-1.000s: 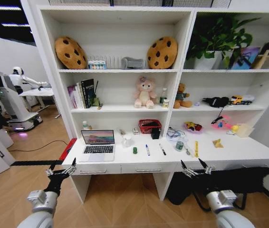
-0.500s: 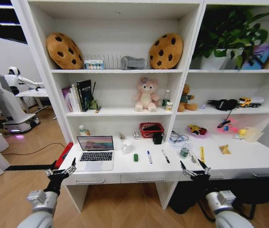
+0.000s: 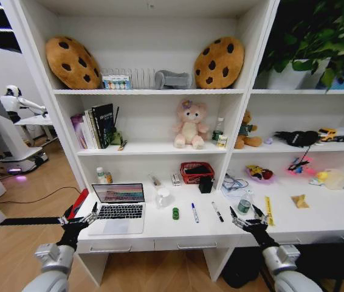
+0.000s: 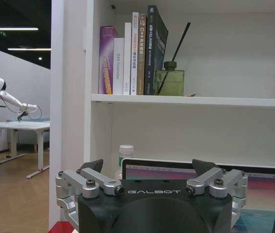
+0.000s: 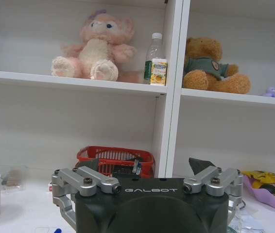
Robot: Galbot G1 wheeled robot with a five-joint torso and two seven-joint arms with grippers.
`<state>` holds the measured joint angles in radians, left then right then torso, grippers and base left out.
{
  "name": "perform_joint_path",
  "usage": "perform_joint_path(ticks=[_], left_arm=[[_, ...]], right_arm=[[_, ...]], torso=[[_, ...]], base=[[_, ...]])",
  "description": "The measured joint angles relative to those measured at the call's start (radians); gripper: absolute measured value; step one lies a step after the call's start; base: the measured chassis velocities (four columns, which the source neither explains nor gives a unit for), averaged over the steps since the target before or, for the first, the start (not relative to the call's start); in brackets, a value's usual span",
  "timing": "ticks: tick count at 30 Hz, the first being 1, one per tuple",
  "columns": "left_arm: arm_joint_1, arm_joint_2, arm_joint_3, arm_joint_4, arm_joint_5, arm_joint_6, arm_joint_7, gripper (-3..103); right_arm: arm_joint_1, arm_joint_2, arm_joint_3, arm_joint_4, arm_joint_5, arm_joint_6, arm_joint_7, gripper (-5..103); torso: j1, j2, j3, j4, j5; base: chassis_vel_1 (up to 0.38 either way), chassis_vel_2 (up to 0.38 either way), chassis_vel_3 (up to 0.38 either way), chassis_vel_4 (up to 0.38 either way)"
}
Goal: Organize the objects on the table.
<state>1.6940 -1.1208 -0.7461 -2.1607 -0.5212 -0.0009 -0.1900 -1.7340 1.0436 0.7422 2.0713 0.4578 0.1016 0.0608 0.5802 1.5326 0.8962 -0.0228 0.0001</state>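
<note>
Worktop (image 3: 318,220): long white surface across lower middle of head view, drawers with metal handles along front edge.
Laptop (image 3: 119,208): silver, lid up, screen lit, lower left of centre on worktop; screen also seen past left pincer in left wrist view (image 4: 254,194).
Green toy (image 3: 175,213): tiny, just right of laptop, apart from it.
Blue-capped pen (image 3: 194,212): lying flat near centre of worktop, right of green toy.
Black pen (image 3: 217,212): lying flat, just right of blue-capped pen, not touching.
Green-labelled bottle (image 3: 244,204): small, upright, right of black pen, close above right pincer in frame.
Left pincer (image 3: 78,218): lower left of head view, at worktop's front left corner beside laptop, fingers spread wide, holding nothing; same wide spread in left wrist view (image 4: 152,171).
Right pincer (image 3: 248,218): lower right of centre in head view, over worktop's front edge below green-labelled bottle, fingers spread wide, holding nothing; likewise wide in right wrist view (image 5: 147,167).
Red basket (image 3: 196,171): at back of worktop, centre; also behind right pincer in right wrist view (image 5: 115,158).
</note>
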Motion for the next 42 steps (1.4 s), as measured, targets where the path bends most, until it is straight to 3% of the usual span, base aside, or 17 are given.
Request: perform_joint_path(ticks=[28,30,32,34,38,39,41,42], left_arm=[[-0.005,-0.004,0.005,0.01,-0.003,-0.001,-0.006,101],[-0.005,0.001,0.007,0.008,-0.002,-0.001,-0.004,91],[0.0,0.008,0.008,0.003,-0.001,-0.001,0.001,91],[0.021,0.04,0.005,-0.014,-0.001,0.002,0.017,75],[0.04,0.084,-0.001,-0.025,-0.004,0.005,0.025,70],[0.049,0.126,-0.003,-0.026,-0.009,0.006,0.028,58],[0.066,0.232,-0.002,-0.024,-0.019,0.012,0.04,47],[0.066,0.232,-0.002,-0.024,-0.019,0.012,0.04,47]], right_arm=[[-0.009,0.04,-0.029,0.0,-0.047,0.019,0.011,100],[-0.013,0.056,-0.036,0.0,-0.058,0.02,0.011,100],[-0.016,0.067,-0.039,-0.002,-0.066,0.022,0.012,100],[-0.026,0.09,-0.044,-0.013,-0.083,0.033,0.012,100],[-0.032,0.105,-0.046,-0.024,-0.088,0.041,0.012,100],[-0.033,0.113,-0.047,-0.031,-0.09,0.047,0.012,100],[-0.029,0.134,-0.053,-0.04,-0.092,0.052,0.013,100],[-0.029,0.134,-0.053,-0.04,-0.092,0.052,0.013,100]], torso=[[0.0,0.0,0.0,0.0003,-0.0001],[0.0,0.0,0.0,0.0002,-0.0003],[0.0,0.0,0.0,0.0002,-0.0003],[0.0,0.0,0.0,0.0001,-0.0002],[0.0,0.0,0.0,0.0002,-0.0001],[0.0,0.0,0.0,0.0002,-0.0001],[0.0,0.0,0.0,0.0003,-0.0004],[0.0,0.0,0.0,0.0003,-0.0004]], base=[[-0.104,0.097,0.103,-0.103],[0.0,0.0,0.0,0.0],[0.0,0.0,0.0,0.0],[0.0,0.0,0.0,0.0],[0.0,0.0,0.0,0.0],[0.0,0.0,0.0,0.0],[0.0,0.0,0.0,0.0],[0.0,0.0,0.0,0.0]])
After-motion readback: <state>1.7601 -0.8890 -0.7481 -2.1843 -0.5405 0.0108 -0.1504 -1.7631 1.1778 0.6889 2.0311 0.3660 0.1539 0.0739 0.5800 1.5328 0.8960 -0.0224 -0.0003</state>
